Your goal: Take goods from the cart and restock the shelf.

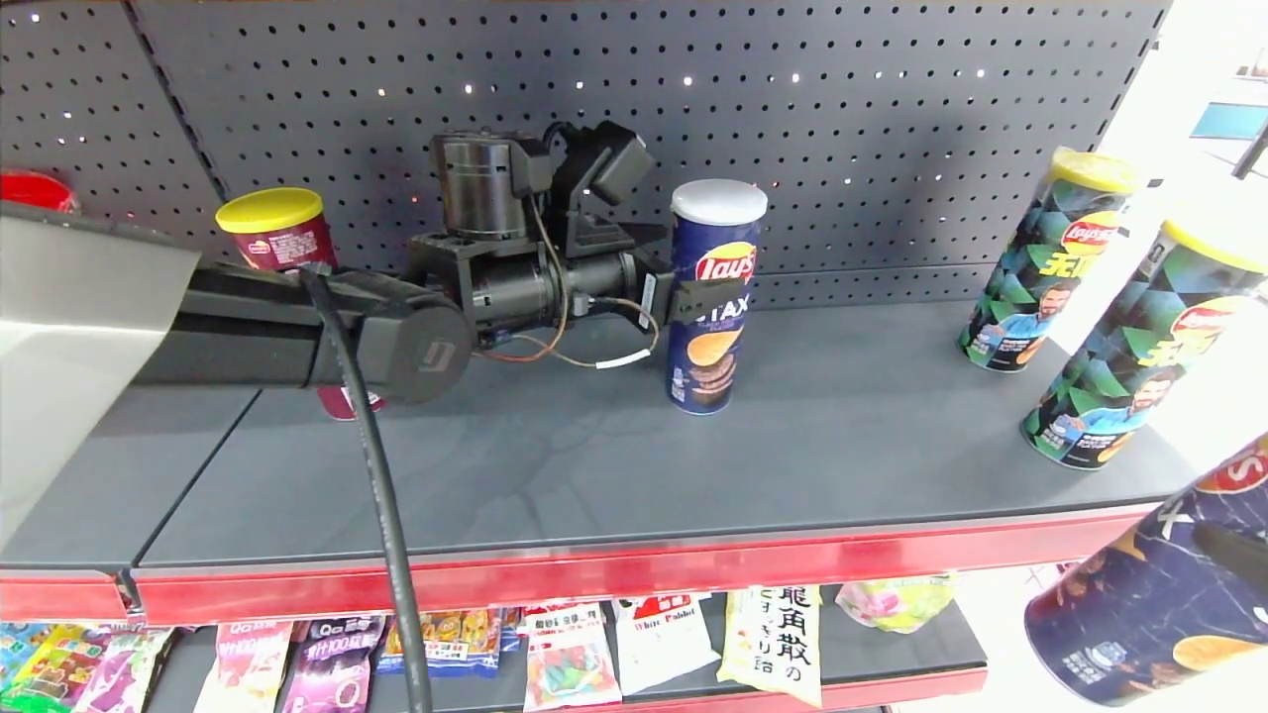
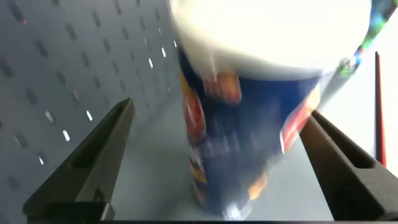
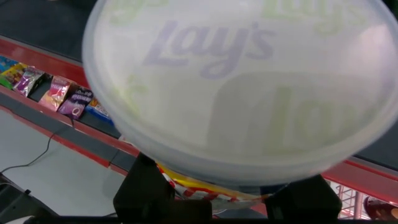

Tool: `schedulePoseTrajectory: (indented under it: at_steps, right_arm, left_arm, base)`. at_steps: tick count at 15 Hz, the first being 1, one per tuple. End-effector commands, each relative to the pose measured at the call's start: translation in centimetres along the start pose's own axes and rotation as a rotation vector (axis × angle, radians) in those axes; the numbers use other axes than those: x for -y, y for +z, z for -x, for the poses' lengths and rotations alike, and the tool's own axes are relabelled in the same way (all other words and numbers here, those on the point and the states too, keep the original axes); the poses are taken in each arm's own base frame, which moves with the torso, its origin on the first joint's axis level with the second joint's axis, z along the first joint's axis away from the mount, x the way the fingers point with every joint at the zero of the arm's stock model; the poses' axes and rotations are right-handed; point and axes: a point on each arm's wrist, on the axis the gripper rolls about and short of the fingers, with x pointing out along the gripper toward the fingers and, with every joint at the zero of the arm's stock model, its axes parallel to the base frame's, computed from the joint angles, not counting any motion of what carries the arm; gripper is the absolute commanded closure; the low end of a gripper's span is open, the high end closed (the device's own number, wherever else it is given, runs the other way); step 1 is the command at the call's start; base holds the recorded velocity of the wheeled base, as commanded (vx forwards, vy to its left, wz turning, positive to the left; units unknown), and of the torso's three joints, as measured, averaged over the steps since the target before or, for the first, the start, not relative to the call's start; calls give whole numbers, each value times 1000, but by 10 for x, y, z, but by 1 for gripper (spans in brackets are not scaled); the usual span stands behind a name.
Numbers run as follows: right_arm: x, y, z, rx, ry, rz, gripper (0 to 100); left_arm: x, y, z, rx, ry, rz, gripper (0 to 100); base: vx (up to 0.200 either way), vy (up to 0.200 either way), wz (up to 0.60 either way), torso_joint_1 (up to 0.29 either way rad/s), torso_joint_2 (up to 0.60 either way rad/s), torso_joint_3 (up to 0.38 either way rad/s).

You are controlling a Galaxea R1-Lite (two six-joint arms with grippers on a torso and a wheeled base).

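A dark blue chip can (image 1: 715, 297) with a white lid stands upright on the grey shelf (image 1: 594, 465), near the pegboard back. My left gripper (image 1: 708, 287) reaches in from the left and sits around it, open. Its fingers (image 2: 106, 149) stand well apart on either side of the can (image 2: 249, 124), with gaps showing. A second dark blue can (image 1: 1139, 604) hangs tilted at the lower right, in front of the shelf. My right gripper (image 3: 224, 199) is shut on that can, whose clear lid (image 3: 249, 87) faces the wrist camera.
A maroon can with a yellow lid (image 1: 277, 233) stands behind my left arm. Two teal-patterned cans (image 1: 1050, 267) (image 1: 1139, 347) with yellow lids stand at the shelf's right end. Snack bags (image 1: 594, 654) lie on the lower shelf. Open shelf space lies in front of the blue can.
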Motion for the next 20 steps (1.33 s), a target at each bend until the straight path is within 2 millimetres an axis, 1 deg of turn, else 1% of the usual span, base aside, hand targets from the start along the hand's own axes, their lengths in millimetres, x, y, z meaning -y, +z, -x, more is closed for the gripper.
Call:
schedulePoseTrajectory:
  at_steps: [1,5,6,11,13,14,15,18,20]
  right_arm:
    - [0,0,0,2,-1,1,100]
    - [0,0,0,2,-2,1,100]
    - [0,0,0,0,-2,1,100]
    - [0,0,0,0,-2,1,100]
    - [0,0,0,0,-2,1,100]
    - [0,0,0,2,-2,3,100]
    - [0,1,0,5,0,2,100]
    - [1,4,-1,4,13,3,100]
    - [-1,4,-3,1,37,6,100]
  left_arm:
    - [-5,-3,-11,-2,2,1,0]
    - [0,-5,-16,-28,-15,12,0]
    - [0,-5,-16,-28,-17,12,100]
    - [3,-5,-15,-42,-27,19,100]
    - [10,0,-8,-42,-39,19,100]
    - [13,4,-1,-51,-45,26,100]
    - [18,9,15,-72,-58,38,100]
    - [33,19,54,-79,-145,48,100]
    - [40,24,68,-64,-200,41,100]
  base:
    - [0,0,0,0,0,0]
    - [0,0,0,0,0,0]
    - [0,0,0,0,0,0]
    - [0,0,0,0,0,0]
    - [0,0,0,0,0,0]
    - [0,0,0,0,0,0]
    - [0,0,0,0,0,0]
    - [0,0,0,0,0,0]
    - [0,0,0,0,0,0]
